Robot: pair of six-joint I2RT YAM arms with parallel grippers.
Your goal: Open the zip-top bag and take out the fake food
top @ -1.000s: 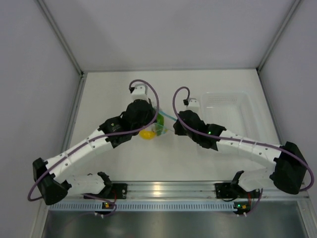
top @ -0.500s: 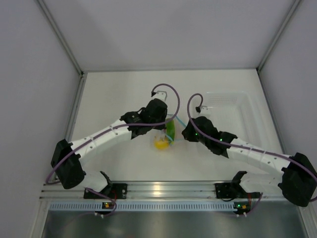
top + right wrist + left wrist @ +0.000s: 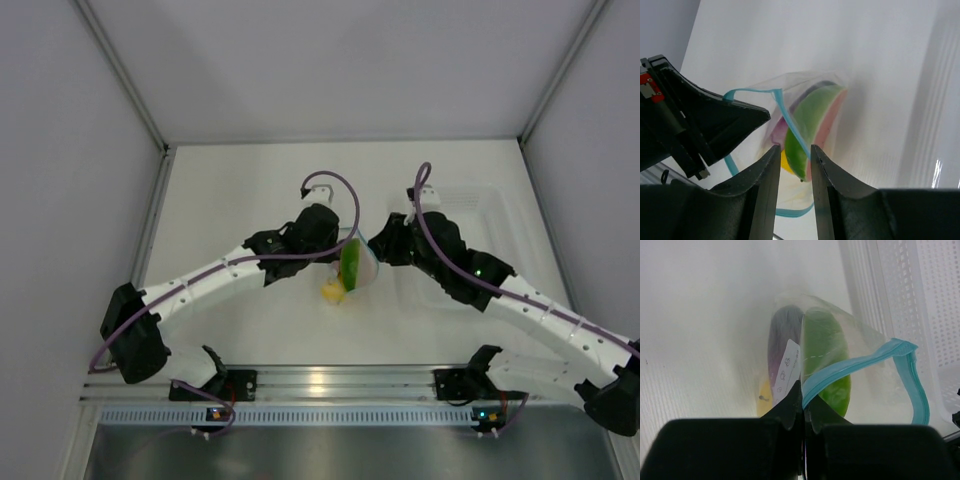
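Observation:
My left gripper (image 3: 804, 399) is shut on the teal zip strip of the zip-top bag (image 3: 865, 352) and holds it up above the table (image 3: 230, 210). The bag's mouth gapes open. Inside it are a green piece (image 3: 827, 352), a purple piece (image 3: 782, 335) and a yellow fruit (image 3: 765, 395). From above, the bag (image 3: 360, 268) hangs between both grippers, with the yellow fruit (image 3: 331, 290) lowest. My right gripper (image 3: 792, 155) is open with a narrow gap. It sits right at the bag's other lip, whose teal strip (image 3: 790, 127) runs past its fingertips unclamped. A pink-red wedge (image 3: 834, 116) shows beside the green piece.
A clear rigid tub (image 3: 500, 215) stands at the right, close behind my right arm; its ribbed wall shows in the left wrist view (image 3: 920, 300). White booth walls close in the table on the left, far and right sides.
My right gripper has moved away from me, to the bag's right lip. The bag has turned and its mouth has opened wider. My left gripper keeps hold of the strip.

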